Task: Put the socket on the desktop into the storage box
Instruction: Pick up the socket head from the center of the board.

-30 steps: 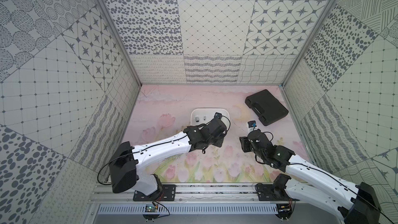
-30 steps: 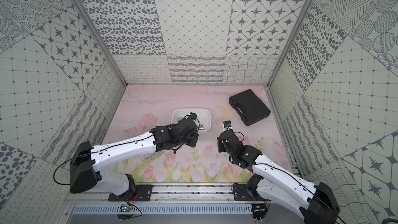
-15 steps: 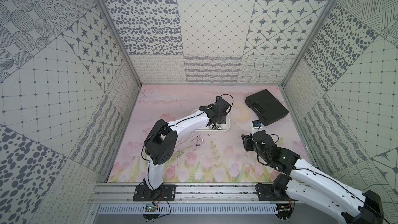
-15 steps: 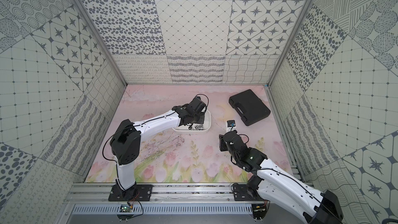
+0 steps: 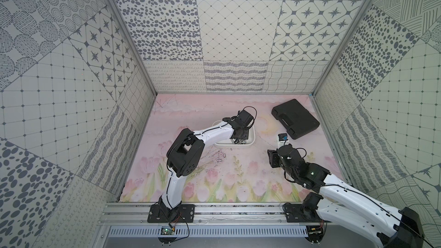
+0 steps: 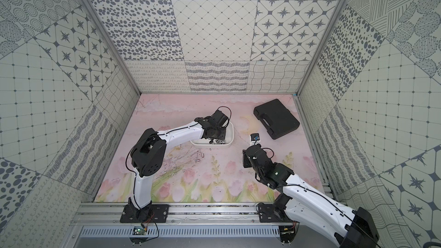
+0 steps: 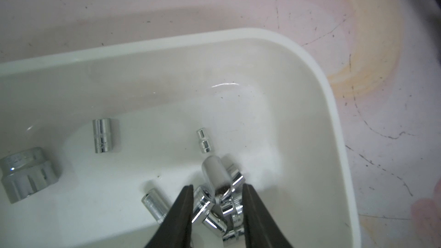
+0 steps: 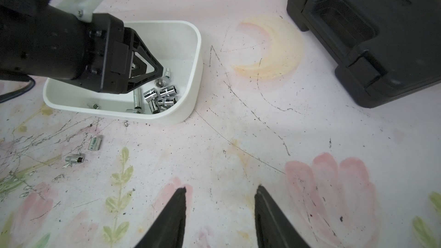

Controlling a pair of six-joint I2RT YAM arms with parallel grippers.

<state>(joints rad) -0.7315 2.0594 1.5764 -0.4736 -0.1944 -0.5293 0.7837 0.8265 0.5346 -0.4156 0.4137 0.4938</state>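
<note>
L claw (image 7: 218, 187) parted over storage box (image 7: 143, 79); blurred socket (image 7: 213, 172) prob. loose.

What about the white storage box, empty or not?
Not empty: the storage box holds several chrome sockets, most piled at one end.

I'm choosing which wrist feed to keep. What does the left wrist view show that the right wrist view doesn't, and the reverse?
Only left wrist: a large socket inside the storage box. Only right wrist: two loose sockets on the desktop, and the open, empty right claw. Both: the white storage box, its socket pile, and the open left claw over it.
</note>
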